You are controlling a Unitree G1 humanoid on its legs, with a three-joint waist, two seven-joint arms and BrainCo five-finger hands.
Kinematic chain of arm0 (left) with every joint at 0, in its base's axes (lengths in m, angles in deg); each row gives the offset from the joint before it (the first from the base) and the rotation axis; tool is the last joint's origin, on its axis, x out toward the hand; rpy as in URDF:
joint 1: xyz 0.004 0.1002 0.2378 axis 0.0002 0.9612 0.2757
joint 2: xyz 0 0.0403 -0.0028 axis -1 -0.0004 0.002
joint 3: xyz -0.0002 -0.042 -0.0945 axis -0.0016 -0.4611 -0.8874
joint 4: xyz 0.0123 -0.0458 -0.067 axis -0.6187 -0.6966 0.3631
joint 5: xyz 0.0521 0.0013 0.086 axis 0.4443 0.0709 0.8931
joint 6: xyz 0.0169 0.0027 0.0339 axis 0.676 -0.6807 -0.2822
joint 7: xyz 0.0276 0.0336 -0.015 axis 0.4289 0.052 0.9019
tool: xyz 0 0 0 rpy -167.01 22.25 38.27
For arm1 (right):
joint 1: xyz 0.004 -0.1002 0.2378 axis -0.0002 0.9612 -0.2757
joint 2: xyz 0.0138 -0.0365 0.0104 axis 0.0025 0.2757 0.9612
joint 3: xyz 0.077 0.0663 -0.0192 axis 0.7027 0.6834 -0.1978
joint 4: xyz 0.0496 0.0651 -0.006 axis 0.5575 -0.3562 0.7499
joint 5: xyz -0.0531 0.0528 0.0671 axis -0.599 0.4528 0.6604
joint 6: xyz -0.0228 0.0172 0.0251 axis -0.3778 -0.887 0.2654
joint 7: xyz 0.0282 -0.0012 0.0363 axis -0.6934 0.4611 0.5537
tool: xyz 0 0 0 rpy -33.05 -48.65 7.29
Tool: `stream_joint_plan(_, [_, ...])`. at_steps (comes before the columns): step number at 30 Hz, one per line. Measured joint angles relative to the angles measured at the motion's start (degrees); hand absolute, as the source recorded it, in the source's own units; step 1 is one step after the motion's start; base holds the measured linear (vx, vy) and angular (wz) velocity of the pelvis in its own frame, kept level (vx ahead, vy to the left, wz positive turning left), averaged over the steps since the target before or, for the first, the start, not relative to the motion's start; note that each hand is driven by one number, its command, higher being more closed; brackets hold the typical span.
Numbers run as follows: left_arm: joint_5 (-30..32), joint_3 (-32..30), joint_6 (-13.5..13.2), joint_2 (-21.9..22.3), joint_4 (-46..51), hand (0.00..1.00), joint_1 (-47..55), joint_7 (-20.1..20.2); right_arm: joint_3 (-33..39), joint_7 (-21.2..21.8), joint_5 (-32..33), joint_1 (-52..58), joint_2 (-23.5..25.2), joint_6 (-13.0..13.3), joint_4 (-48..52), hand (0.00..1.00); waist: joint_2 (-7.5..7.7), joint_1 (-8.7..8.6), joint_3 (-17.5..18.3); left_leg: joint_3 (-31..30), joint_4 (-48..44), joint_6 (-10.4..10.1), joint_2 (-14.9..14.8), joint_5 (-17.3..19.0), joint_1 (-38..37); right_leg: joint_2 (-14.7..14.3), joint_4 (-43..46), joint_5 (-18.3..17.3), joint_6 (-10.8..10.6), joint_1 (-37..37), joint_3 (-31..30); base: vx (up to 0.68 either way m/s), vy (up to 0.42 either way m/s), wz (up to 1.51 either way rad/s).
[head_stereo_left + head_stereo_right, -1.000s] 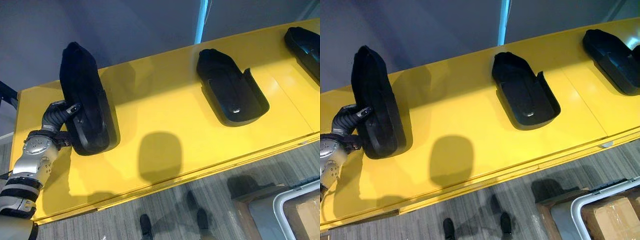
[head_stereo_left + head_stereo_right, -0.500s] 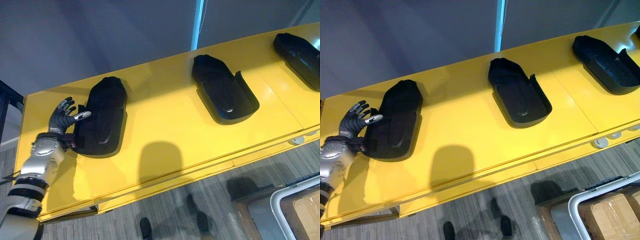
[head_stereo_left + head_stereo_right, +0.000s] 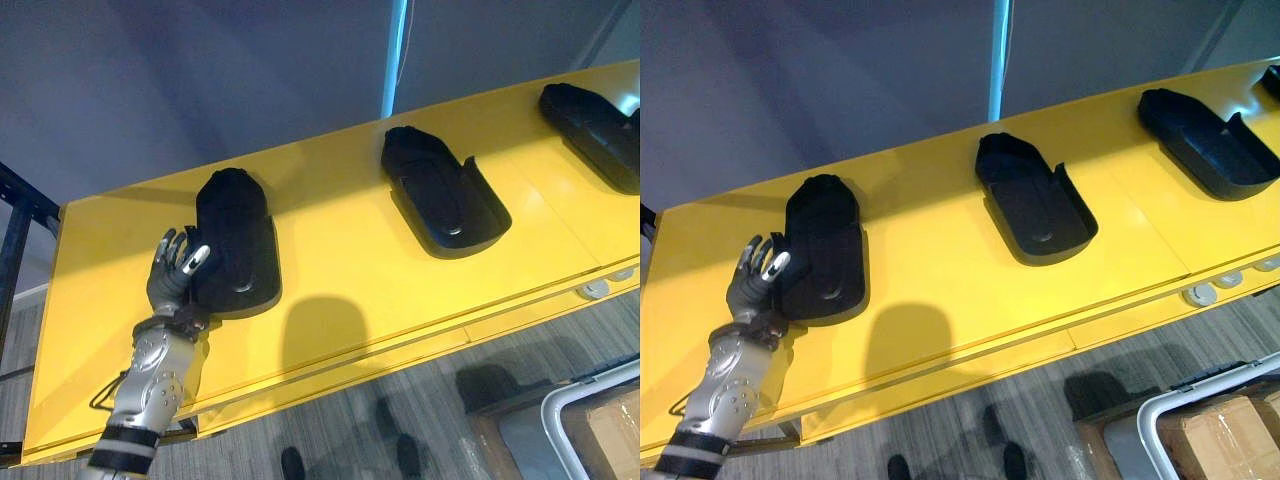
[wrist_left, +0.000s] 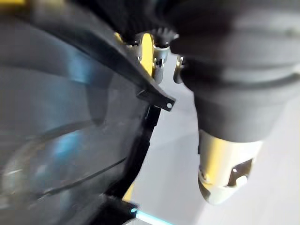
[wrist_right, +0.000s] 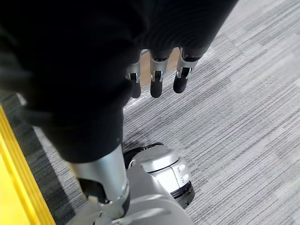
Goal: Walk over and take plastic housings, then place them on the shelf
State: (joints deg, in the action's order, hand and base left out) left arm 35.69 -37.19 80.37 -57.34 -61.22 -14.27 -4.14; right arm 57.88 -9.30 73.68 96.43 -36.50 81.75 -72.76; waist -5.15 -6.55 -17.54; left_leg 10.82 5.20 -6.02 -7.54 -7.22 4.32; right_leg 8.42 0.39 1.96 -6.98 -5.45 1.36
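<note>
Left eye view: a long yellow shelf [image 3: 340, 230] crosses the frame with three black plastic housings lying on it. The left hand [image 3: 176, 274] reaches up from 7 o'clock, its fingers spread apart and clasping nothing. The nearest housing [image 3: 237, 245] lies flat just beside it, at about 2 o'clock from the palm. Its long axis runs close to 12-to-6, roughly in line with the forearm. The thumb tip may be touching the housing's edge, though that is hard to tell. The middle housing [image 3: 442, 192] and the far housing [image 3: 592, 118] sit well apart, toward 3 o'clock.

Right eye view: the same layout, with a cardboard box [image 3: 1225, 430] on the floor at 5 o'clock.

Left wrist view: the housing's dark shell looms very close, with straight fingers [image 4: 160, 54] past its rim.

Right wrist view: the right hand [image 5: 157, 82] hangs over grey carpet floor [image 5: 234, 117], fingers relaxed and empty.

Judgement: this housing looks placed. If it needs a nudge, the left hand is far nearer and would push along the short axis.
</note>
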Motion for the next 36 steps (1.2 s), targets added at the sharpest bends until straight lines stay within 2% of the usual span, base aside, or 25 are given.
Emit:
stream_joint_plan(6, [0.4,-3.3,0.9,4.1,0.0,0.0,4.0,0.1,1.0,0.1,-1.7,0.5,0.0,-0.3,-0.6,0.0,-0.31,0.84,1.8,0.0,0.0,-0.2,-0.7,0.1,-0.8,-0.7,-1.2,0.5,0.5,1.4,0.3,-0.02,0.004,0.0])
stream_joint_plan(9, [6.3,-7.0,2.0,9.7,4.2,0.0,6.5,-1.0,1.1,0.1,-1.9,0.9,0.0,-0.3,-1.0,0.0,-0.21,1.2,2.9,-0.3,0.0,-0.4,-0.7,0.3,-0.6,-0.7,-1.2,0.5,0.4,1.4,0.5,-0.01,0.011,0.05])
stream_joint_plan(10, [11.2,-8.3,2.3,12.9,8.6,1.0,8.0,-1.9,2.0,0.2,-1.9,1.0,0.2,-0.3,-1.5,0.0,-0.13,1.33,3.5,-0.4,0.0,-0.5,-0.7,0.4,-0.5,-0.7,-1.3,0.5,0.4,1.4,0.6,0.01,0.014,0.05])
stream_joint_plan(11, [17.9,-8.9,2.2,16.1,13.5,1.0,9.7,-2.8,2.7,0.2,-1.7,1.4,0.5,0.0,-1.7,0.0,-0.15,1.66,4.2,-0.4,0.0,-0.7,-0.7,0.5,-0.5,-0.7,-1.4,0.5,0.4,1.5,0.6,0.0,0.0,0.0])
stream_joint_plan(12, [21.8,-8.8,2.1,17.6,16.2,1.0,10.5,-3.1,2.8,0.2,-1.7,1.7,0.5,0.2,-2.0,0.0,-0.15,1.79,4.6,-0.4,0.0,-0.8,-0.7,0.6,-0.5,-0.7,-1.4,0.5,0.4,1.5,0.5,0.04,0.017,0.0])
stream_joint_plan(13, [29.3,-8.1,1.5,20.2,21.5,1.0,12.3,-3.7,3.2,0.2,-1.6,2.0,0.6,0.6,-2.8,0.0,-0.11,1.85,5.5,-0.4,0.0,-0.8,-0.8,0.6,-0.5,-0.7,-1.4,0.5,0.4,1.6,0.6,0.06,0.015,0.0])
stream_joint_plan(14, [35.8,-6.4,-0.2,22.0,25.9,1.0,13.9,-4.2,3.3,0.2,-1.4,2.4,0.7,1.2,-3.1,0.0,-0.13,1.82,6.2,-0.4,-0.1,-0.8,-0.9,0.6,-0.6,-0.8,-1.4,0.5,0.3,1.7,0.5,0.05,0.012,0.0])
stream_joint_plan(15, [38.9,-5.2,-1.2,22.6,27.9,1.0,14.7,-4.4,3.3,0.2,-1.3,2.5,0.7,1.4,-3.3,0.0,-0.11,1.79,6.5,-0.4,-0.2,-0.8,-0.9,0.6,-0.7,-0.8,-1.4,0.5,0.4,1.8,0.5,0.04,0.011,0.01])
stream_joint_plan(17, [46.4,1.7,-4.5,24.3,33.8,1.0,17.5,-4.8,3.2,0.1,-1.2,2.6,0.7,1.5,-3.7,0.0,-0.07,1.78,6.9,-0.3,-0.2,-0.8,-1.2,0.6,-1.6,-1.1,-1.4,0.4,0.3,2.8,0.4,0.0,0.0,0.0])
stream_joint_plan(18, [47.4,3.6,-5.2,24.8,34.5,1.0,18.6,-4.7,3.2,0.1,-1.2,2.7,0.7,1.5,-3.8,0.0,-0.06,1.78,7.1,-0.3,0.0,-0.9,-1.3,0.6,-1.6,-1.2,-1.4,0.4,0.3,2.9,0.5,-0.04,0.002,0.0])
stream_joint_plan(20, [48.6,11.6,-7.3,25.9,35.0,1.0,21.9,-2.8,3.0,0.1,-1.2,2.9,0.7,2.7,-4.4,0.0,-0.11,1.78,7.6,-0.3,0.0,-1.4,-1.6,1.1,-1.6,-1.5,-1.0,-0.1,-0.2,2.8,0.5,-0.07,0.002,0.0])
stream_joint_plan(23, [48.3,16.5,-7.5,26.6,32.6,1.0,24.1,-0.4,2.2,-0.1,-0.6,3.0,0.5,3.3,-4.9,0.0,0.17,1.79,8.0,0.1,0.1,-1.2,-1.7,1.2,-1.3,-1.5,-0.9,-0.6,-0.5,2.3,0.0,-0.07,0.006,-0.07])
stream_joint_plan(27, [47.8,16.7,-7.0,26.8,27.0,1.0,23.9,1.8,0.3,-0.7,0.7,3.1,0.4,3.5,-5.0,0.0,0.62,1.56,8.8,0.2,0.1,-0.9,-1.6,0.9,0.9,-1.5,-0.6,-0.3,-0.8,-0.3,-0.5,-0.01,0.003,-0.01])
stream_joint_plan(36, [47.9,14.9,-4.1,27.0,21.9,1.0,21.9,1.8,-0.2,-1.2,2.6,2.5,1.4,3.5,-5.0,0.0,1.81,1.28,8.4,1.1,-0.2,-0.8,-1.9,0.3,2.7,-1.8,-0.8,0.4,-0.1,-2.3,-1.0,0.05,0.015,-0.03])
